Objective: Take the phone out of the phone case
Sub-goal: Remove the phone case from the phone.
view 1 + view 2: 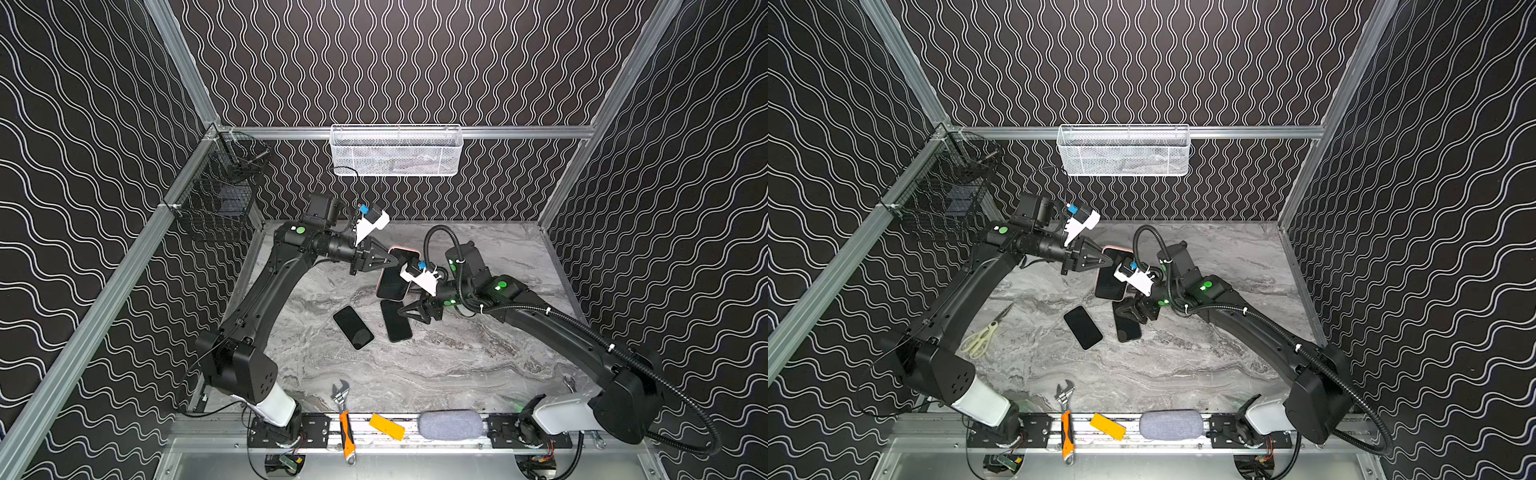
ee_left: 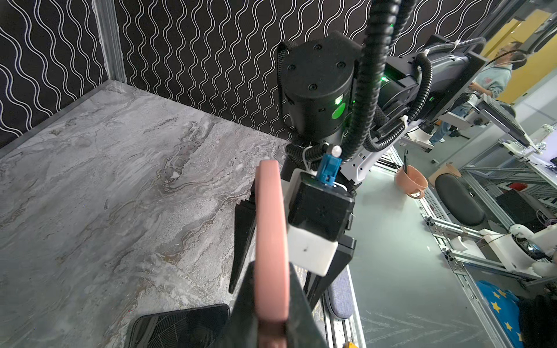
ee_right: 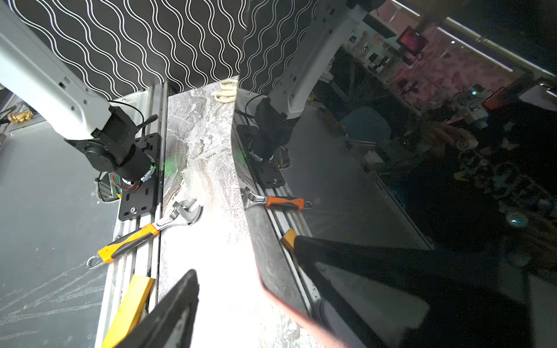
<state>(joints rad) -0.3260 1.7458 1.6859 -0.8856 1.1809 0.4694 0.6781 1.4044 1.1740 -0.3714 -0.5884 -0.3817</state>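
Observation:
The phone, dark screen showing, sits in a pink phone case and is held up off the marble table. My left gripper is shut on the case's upper edge. My right gripper is open at the phone's lower end. The pink rim and glossy screen stand between its fingers, and a gap shows beside one finger. That same gripper's black fingers flank the case in the left wrist view.
Two dark phones lie flat just below the held one. Scissors lie at the left. A wrench, a yellow block and a grey pouch line the front rail. A white basket and a black wire basket hang on the walls.

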